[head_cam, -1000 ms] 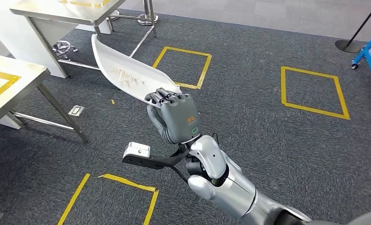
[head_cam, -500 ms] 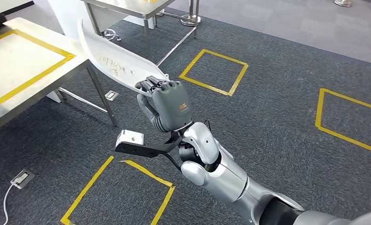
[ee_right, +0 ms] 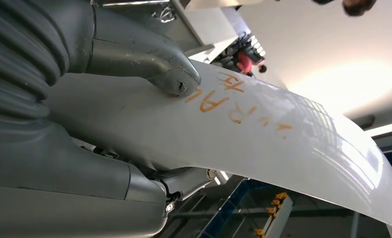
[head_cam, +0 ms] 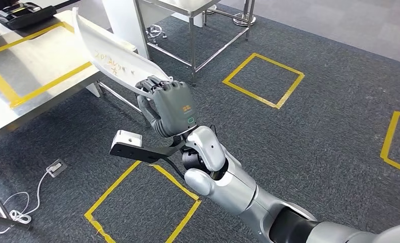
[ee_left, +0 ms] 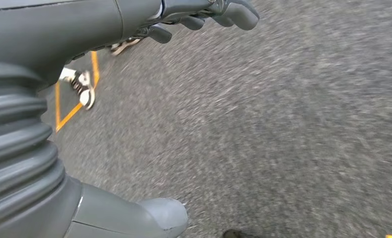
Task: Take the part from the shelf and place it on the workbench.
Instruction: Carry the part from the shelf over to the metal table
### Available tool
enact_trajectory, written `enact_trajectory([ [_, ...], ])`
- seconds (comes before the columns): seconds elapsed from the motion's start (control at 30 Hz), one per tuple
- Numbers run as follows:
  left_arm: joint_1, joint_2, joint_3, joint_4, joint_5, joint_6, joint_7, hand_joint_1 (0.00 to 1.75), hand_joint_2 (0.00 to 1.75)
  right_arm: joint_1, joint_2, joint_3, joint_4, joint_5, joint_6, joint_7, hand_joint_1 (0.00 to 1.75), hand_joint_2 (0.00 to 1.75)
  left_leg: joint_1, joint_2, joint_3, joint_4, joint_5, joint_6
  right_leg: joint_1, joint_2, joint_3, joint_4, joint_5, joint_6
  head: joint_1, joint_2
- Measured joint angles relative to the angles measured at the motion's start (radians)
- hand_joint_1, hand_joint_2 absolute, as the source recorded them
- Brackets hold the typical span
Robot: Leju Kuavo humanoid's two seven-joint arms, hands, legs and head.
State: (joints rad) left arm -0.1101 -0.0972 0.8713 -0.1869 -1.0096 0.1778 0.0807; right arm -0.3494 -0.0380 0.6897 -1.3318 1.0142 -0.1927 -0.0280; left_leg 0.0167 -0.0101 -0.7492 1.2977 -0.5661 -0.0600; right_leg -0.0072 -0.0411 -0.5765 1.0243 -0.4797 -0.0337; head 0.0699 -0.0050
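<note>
The part point(head_cam: 109, 62) is a long, curved white panel with orange writing. My right hand point(head_cam: 171, 107) grips its near end and holds it up in the air. Its far end reaches over the edge of the steel workbench point(head_cam: 20, 83), which is marked with yellow tape, at the left of the head view. In the right wrist view the thumb point(ee_right: 149, 57) presses on the panel point(ee_right: 268, 144) beside the writing. My left hand point(ee_left: 50, 94) hangs over the grey carpet, fingers point(ee_left: 218, 12) apart from the thumb, holding nothing.
A black device point(head_cam: 20, 11) lies at the workbench's far end. A second steel table point(head_cam: 192, 10) stands behind it. Yellow taped squares point(head_cam: 263, 81) mark the carpet, and a socket with a white cable point(head_cam: 55, 166) lies by the workbench legs. A person's shoes point(ee_left: 82, 84) stand nearby.
The whole view has swung, so the camera moved: the workbench is now closer at the left. The panel stays in my right hand, its far end now over the bench edge.
</note>
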Motion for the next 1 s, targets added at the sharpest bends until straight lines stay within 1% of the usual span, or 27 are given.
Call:
enact_trajectory([
  [0.03,0.001,0.000,0.000,0.000,0.001,0.000,0.000,0.00,1.75,-0.001,0.005,0.001,0.005,0.001,0.000,-0.001,1.75,1.75,0.000,0.004,0.016,-0.016,0.013,0.002,0.003,-0.015,0.000,0.001,0.000,-0.001,0.000,0.000],
  [0.07,0.001,0.000,0.001,0.000,0.001,0.001,0.001,0.00,1.75,-0.003,0.011,0.001,0.011,0.001,0.000,-0.003,1.75,1.75,-0.002,0.012,0.051,-0.069,0.039,0.005,0.005,-0.029,0.000,0.001,0.000,-0.001,0.000,0.000],
  [0.1,0.000,0.001,0.001,-0.001,0.002,0.001,0.001,0.00,1.75,-0.006,0.017,0.001,0.015,0.002,-0.001,-0.004,1.75,1.75,-0.005,0.033,0.095,-0.144,0.065,0.012,0.007,-0.042,0.001,0.002,-0.001,0.000,0.000,0.000],
  [0.13,-0.002,0.001,0.001,-0.001,0.002,0.002,0.002,0.00,1.75,-0.009,0.023,0.001,0.018,0.003,-0.001,-0.004,1.75,1.75,-0.010,0.057,0.135,-0.210,0.086,0.020,0.011,-0.055,0.001,0.004,-0.003,0.001,0.000,0.000],
  [0.17,-0.004,0.001,0.001,-0.002,0.002,0.003,0.003,0.00,1.75,-0.012,0.026,0.001,0.021,0.004,-0.001,-0.006,1.75,1.75,-0.014,0.075,0.159,-0.254,0.096,0.028,0.013,-0.065,0.002,0.004,-0.004,0.004,0.000,0.000],
  [0.2,-0.005,0.002,0.001,-0.002,0.002,0.004,0.003,0.00,1.75,-0.015,0.029,0.001,0.025,0.004,-0.001,-0.008,1.75,1.75,-0.018,0.085,0.169,-0.274,0.099,0.035,0.015,-0.075,0.002,0.005,-0.004,0.008,0.001,0.000],
  [0.23,-0.006,0.002,0.001,-0.002,0.002,0.004,0.004,0.00,1.75,-0.017,0.032,0.001,0.028,0.005,-0.002,-0.010,1.75,1.75,-0.020,0.078,0.166,-0.276,0.101,0.040,0.016,-0.085,0.003,0.004,-0.004,0.012,0.001,0.000],
  [0.27,-0.005,0.002,0.001,-0.002,0.002,0.005,0.006,0.00,1.75,-0.019,0.035,0.002,0.030,0.005,-0.002,-0.012,1.75,1.75,-0.019,0.065,0.166,-0.278,0.104,0.044,0.016,-0.095,0.004,0.003,-0.004,0.017,0.001,0.000],
  [0.3,-0.004,0.002,0.002,-0.001,0.002,0.006,0.007,0.00,1.75,-0.021,0.039,0.002,0.033,0.005,-0.002,-0.014,1.75,1.75,-0.016,0.053,0.166,-0.282,0.109,0.049,0.015,-0.092,0.005,0.006,-0.008,0.022,0.001,0.000],
  [0.33,-0.004,0.001,0.002,-0.001,0.002,0.007,0.009,0.00,1.75,-0.025,0.042,0.002,0.035,0.005,-0.002,-0.016,1.75,1.75,-0.012,0.042,0.166,-0.287,0.113,0.054,0.014,-0.074,0.000,0.020,-0.021,0.027,0.001,0.000],
  [0.37,-0.005,0.000,0.002,-0.001,0.002,0.009,0.009,0.00,1.75,-0.029,0.044,0.002,0.037,0.006,-0.002,-0.017,1.75,1.75,-0.008,0.031,0.167,-0.291,0.118,0.059,0.011,-0.045,-0.013,0.054,-0.043,0.033,0.002,0.000],
  [0.4,-0.007,-0.001,0.002,-0.001,0.002,0.010,0.010,0.00,1.75,-0.032,0.045,0.002,0.041,0.006,-0.002,-0.018,1.75,1.75,-0.005,0.020,0.164,-0.293,0.121,0.063,0.006,-0.009,-0.037,0.109,-0.074,0.038,0.003,0.000],
  [0.43,-0.010,-0.001,0.002,-0.001,0.002,0.012,0.010,0.00,1.75,-0.034,0.044,0.003,0.047,0.006,-0.003,-0.019,1.75,1.75,-0.004,0.008,0.160,-0.292,0.123,0.065,0.003,0.016,-0.068,0.176,-0.107,0.042,0.003,0.000],
  [0.47,-0.011,-0.001,0.002,-0.001,0.001,0.013,0.012,0.00,1.75,-0.035,0.044,0.003,0.053,0.005,-0.004,-0.019,1.75,1.75,-0.003,-0.003,0.157,-0.290,0.125,0.066,0.000,0.029,-0.097,0.237,-0.130,0.045,0.003,0.000],
  [0.5,-0.011,-0.002,0.002,0.000,0.000,0.013,0.014,0.00,1.75,-0.035,0.044,0.003,0.058,0.002,-0.005,-0.022,1.75,1.75,-0.003,-0.014,0.153,-0.288,0.126,0.066,-0.002,0.035,-0.115,0.273,-0.135,0.048,0.003,0.000],
  [0.53,-0.010,-0.002,0.002,0.000,-0.001,0.013,0.016,0.00,1.75,-0.037,0.044,0.003,0.063,-0.004,-0.007,-0.026,1.75,1.75,-0.002,-0.023,0.150,-0.284,0.126,0.065,-0.004,0.036,-0.115,0.269,-0.121,0.049,0.003,0.000],
  [0.57,-0.009,-0.002,0.002,0.001,-0.002,0.013,0.018,0.00,1.75,-0.041,0.044,0.002,0.066,-0.013,-0.008,-0.031,1.75,1.75,0.000,-0.031,0.148,-0.279,0.125,0.063,-0.006,0.037,-0.096,0.226,-0.090,0.050,0.003,0.000],
  [0.6,-0.008,-0.002,0.002,0.001,-0.002,0.013,0.018,0.00,1.75,-0.047,0.044,0.002,0.069,-0.024,-0.008,-0.035,1.75,1.75,0.002,-0.038,0.146,-0.274,0.123,0.059,-0.009,0.039,-0.064,0.157,-0.055,0.052,0.003,0.000],
  [0.63,-0.008,-0.001,0.002,0.001,-0.002,0.013,0.018,0.00,1.75,-0.054,0.044,0.001,0.072,-0.035,-0.007,-0.037,1.75,1.75,0.002,-0.043,0.144,-0.268,0.122,0.053,-0.009,0.044,-0.035,0.093,-0.031,0.053,0.003,0.000],
  [0.67,-0.007,-0.001,0.002,0.001,-0.002,0.013,0.018,0.00,1.75,-0.062,0.043,-0.001,0.075,-0.045,-0.007,-0.038,1.75,1.75,0.002,-0.047,0.141,-0.264,0.121,0.046,-0.009,0.048,-0.014,0.046,-0.016,0.051,0.003,0.000],
  [0.7,-0.006,0.000,0.002,0.001,-0.002,0.013,0.017,0.00,1.75,-0.069,0.043,-0.004,0.078,-0.055,-0.006,-0.041,1.75,1.75,0.000,-0.049,0.138,-0.261,0.119,0.043,-0.008,0.052,-0.005,0.021,-0.013,0.050,0.003,0.000],
  [0.73,-0.005,0.001,0.002,0.001,-0.002,0.013,0.016,0.00,1.75,-0.075,0.043,-0.009,0.082,-0.062,-0.007,-0.044,1.75,1.75,-0.001,-0.049,0.136,-0.261,0.119,0.045,-0.006,0.055,-0.005,0.018,-0.014,0.047,0.003,0.000],
  [0.77,-0.003,0.002,0.002,0.002,-0.002,0.013,0.016,0.00,1.75,-0.079,0.043,-0.013,0.084,-0.067,-0.007,-0.047,1.75,1.75,-0.002,-0.048,0.135,-0.261,0.119,0.049,-0.007,0.055,-0.007,0.016,-0.011,0.044,0.003,0.000],
  [0.8,-0.001,0.002,0.002,0.002,-0.002,0.013,0.015,0.00,1.75,-0.082,0.043,-0.017,0.085,-0.070,-0.007,-0.049,1.75,1.75,-0.002,-0.047,0.135,-0.262,0.119,0.055,-0.007,0.055,-0.007,0.015,-0.009,0.044,0.003,0.000],
  [0.83,0.000,0.002,0.002,0.002,-0.002,0.013,0.015,0.00,1.75,-0.083,0.043,-0.020,0.087,-0.072,-0.007,-0.050,1.75,1.75,-0.002,-0.047,0.135,-0.263,0.121,0.059,-0.006,0.056,-0.007,0.015,-0.009,0.043,0.003,0.000],
  [0.93,0.000,0.002,0.002,0.002,-0.002,0.013,0.015,0.00,1.75,-0.087,0.043,-0.021,0.088,-0.072,-0.007,-0.052,1.75,1.75,-0.002,-0.046,0.136,-0.265,0.122,0.056,-0.006,0.056,-0.008,0.015,-0.008,0.041,0.003,0.000],
  [1.0,0.000,0.003,0.002,0.003,-0.002,0.013,0.015,0.00,1.75,-0.095,0.043,-0.024,0.092,-0.074,-0.009,-0.053,1.75,1.75,-0.002,-0.045,0.139,-0.272,0.127,0.049,-0.005,0.057,-0.009,0.015,-0.007,0.036,0.003,0.000],
])
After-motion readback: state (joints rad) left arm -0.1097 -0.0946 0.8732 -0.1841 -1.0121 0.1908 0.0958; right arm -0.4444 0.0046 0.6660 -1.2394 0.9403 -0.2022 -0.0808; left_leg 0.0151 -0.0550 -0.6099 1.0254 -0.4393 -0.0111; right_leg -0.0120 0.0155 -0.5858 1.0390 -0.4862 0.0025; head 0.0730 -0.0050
